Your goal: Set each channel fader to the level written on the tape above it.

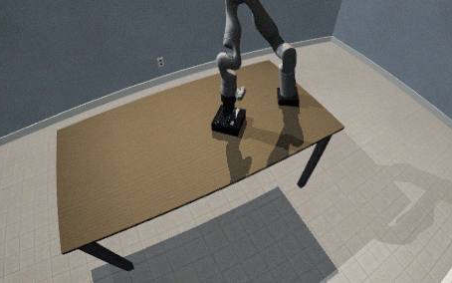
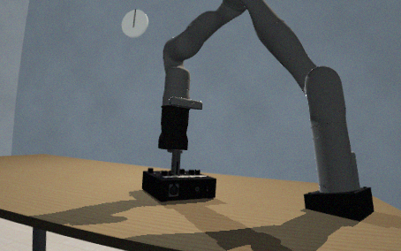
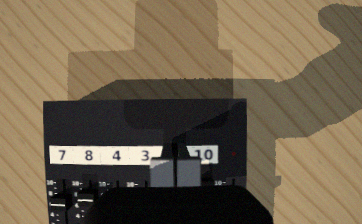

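Observation:
The black lighting desk [image 1: 226,118] stands on the wooden table near the arm's base; it also shows in the exterior view [image 2: 178,185] and in the wrist view [image 3: 144,150]. Its white tape [image 3: 132,155] reads 7, 8, 4, 3, a hidden number, then 10. My gripper [image 3: 174,157] is shut, with its fingertips together over the desk's top at the tape's hidden number. It also shows in the exterior view [image 2: 176,164], pointing straight down onto the desk. Two fader caps [image 3: 71,204] show at the lower left. The other faders are hidden under my gripper body.
The arm's base [image 1: 288,98] stands on the table to the right of the desk, also seen in the exterior view [image 2: 337,202]. The table's right edge [image 1: 324,112] lies close beyond it.

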You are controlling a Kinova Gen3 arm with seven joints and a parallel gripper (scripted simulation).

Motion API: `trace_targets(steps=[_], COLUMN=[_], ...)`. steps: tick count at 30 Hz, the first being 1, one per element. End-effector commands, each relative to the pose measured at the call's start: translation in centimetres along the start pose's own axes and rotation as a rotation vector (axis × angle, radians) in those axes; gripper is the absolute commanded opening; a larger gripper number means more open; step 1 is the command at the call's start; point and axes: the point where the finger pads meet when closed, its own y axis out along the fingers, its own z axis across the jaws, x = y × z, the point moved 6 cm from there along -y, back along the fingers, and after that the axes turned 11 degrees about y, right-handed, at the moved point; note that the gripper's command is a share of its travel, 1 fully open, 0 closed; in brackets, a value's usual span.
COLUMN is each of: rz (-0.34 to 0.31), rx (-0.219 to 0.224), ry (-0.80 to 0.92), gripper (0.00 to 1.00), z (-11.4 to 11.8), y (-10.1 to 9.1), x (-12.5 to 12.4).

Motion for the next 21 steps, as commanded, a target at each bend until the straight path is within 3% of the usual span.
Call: trace_targets(steps=[1, 21], rz=[-0.001, -0.001], rx=[0.002, 0.002], ry=[0.0, 0.0], gripper=[0.0, 0.0], z=[0.05, 0.13], y=[-0.06, -0.06], x=[0.04, 0.48])
